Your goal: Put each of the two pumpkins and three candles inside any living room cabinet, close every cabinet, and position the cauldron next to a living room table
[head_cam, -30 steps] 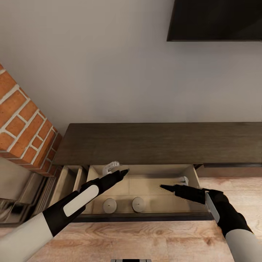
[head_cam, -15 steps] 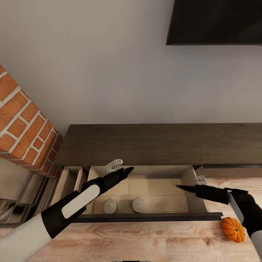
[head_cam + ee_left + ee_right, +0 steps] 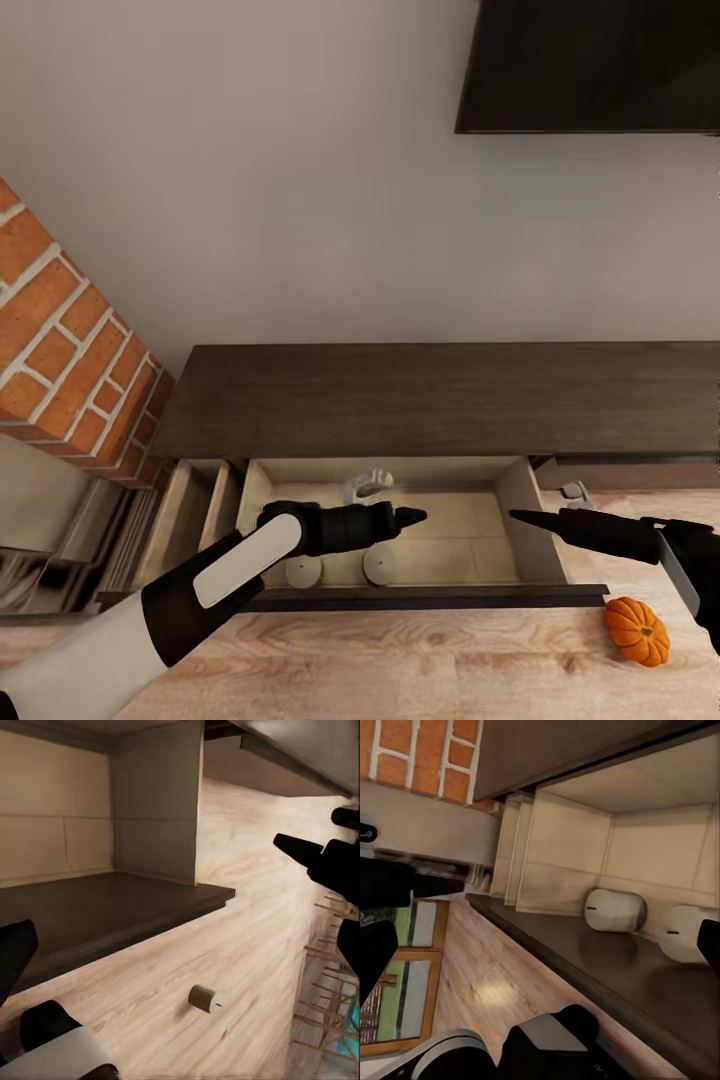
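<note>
1. Cabinet (image 3: 440,400) runs along wall; wide drawer (image 3: 420,597) pulled out, pale inside showing. Narrower drawer (image 3: 190,500) on its left also open.
2. Two candles (image 3: 303,571) (image 3: 379,566) stand side by side in wide drawer, near its front edge; right wrist cam shows same pair (image 3: 615,909) (image 3: 684,933).
3. Third candle (image 3: 202,999) lies on wood floor (image 3: 450,660), seen from left wrist cam.
4. Pumpkin (image 3: 638,630) on floor, just past drawer's right front corner, under right arm.
5. Left gripper (image 3: 410,517) reaches over drawer above the candles, holding nothing; can't tell if fingers spread or pressed together.
6. Right gripper (image 3: 520,517) points in over drawer's right end, nothing in it; spread or together – can't tell.
</note>
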`<state>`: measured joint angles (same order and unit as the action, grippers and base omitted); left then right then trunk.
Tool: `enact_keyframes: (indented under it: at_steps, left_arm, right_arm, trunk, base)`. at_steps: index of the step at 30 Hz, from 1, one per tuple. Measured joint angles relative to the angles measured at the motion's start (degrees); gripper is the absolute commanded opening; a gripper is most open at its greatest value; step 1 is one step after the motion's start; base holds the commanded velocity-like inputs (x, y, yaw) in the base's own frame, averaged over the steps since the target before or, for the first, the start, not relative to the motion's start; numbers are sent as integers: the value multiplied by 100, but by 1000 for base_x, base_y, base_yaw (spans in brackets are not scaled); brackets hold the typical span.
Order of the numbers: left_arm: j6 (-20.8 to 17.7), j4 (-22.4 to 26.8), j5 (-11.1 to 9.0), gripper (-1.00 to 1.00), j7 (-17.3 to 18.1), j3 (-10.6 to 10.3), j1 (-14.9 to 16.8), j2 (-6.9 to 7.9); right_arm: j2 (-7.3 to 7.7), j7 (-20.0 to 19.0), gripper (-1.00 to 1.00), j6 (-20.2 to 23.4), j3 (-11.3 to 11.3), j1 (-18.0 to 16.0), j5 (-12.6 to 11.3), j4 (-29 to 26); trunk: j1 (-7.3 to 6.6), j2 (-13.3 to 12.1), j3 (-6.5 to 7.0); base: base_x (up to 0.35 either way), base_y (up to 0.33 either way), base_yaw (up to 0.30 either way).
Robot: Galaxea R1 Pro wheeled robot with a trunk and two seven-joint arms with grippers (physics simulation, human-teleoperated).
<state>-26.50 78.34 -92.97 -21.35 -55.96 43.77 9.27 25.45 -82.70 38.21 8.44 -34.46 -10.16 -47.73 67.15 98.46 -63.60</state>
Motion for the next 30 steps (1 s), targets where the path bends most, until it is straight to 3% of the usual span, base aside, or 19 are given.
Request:
enact_keyframes:
  at_steps: [1, 3, 4, 11, 17, 20, 30]
  left_arm:
    - [-11, -1, -5, 100, 3, -67, 0, -38]
    - [-26, 10, -30, 100, 115, -506, -2, -207]
    - [-30, 12, -21, 100, 168, -557, 0, -235]
    - [-37, 3, -18, 100, 452, -632, 0, -275]
    - [-31, -49, -12, 100, 473, -683, 0, -280]
    - [-25, -71, -6, 100, 474, -842, 0, -292]
    - [-11, -92, 4, 100, 471, -880, 0, -303]
  right_arm:
    - [20, -3, 100, 1, 0, 0, 2, 2]
    - [74, -116, 100, 2, 0, 16, 11, 3]
    - [85, -183, 100, 2, 0, 20, 12, 2]
    - [98, -321, 100, 9, 0, 26, 8, 24]
    - [96, -317, 100, 9, 0, 26, 13, 177]
    - [100, -304, 100, 10, 2, 27, 13, 227]
    - [92, -121, 100, 4, 9, 26, 13, 272]
  trunk:
    - [-22, -40, 18]
    - [-66, -120, 54]
    - [-88, -160, 72]
    - [-242, -441, 198]
    - [-373, -682, 346]
    - [-439, -802, 426]
    - [-659, -1203, 690]
  base:
    - [0, 0, 0]
    - [0, 0, 0]
    - [0, 0, 0]
    - [0, 0, -3]
    - [0, 0, -131]
    - [0, 0, -162]
    - [0, 0, -170]
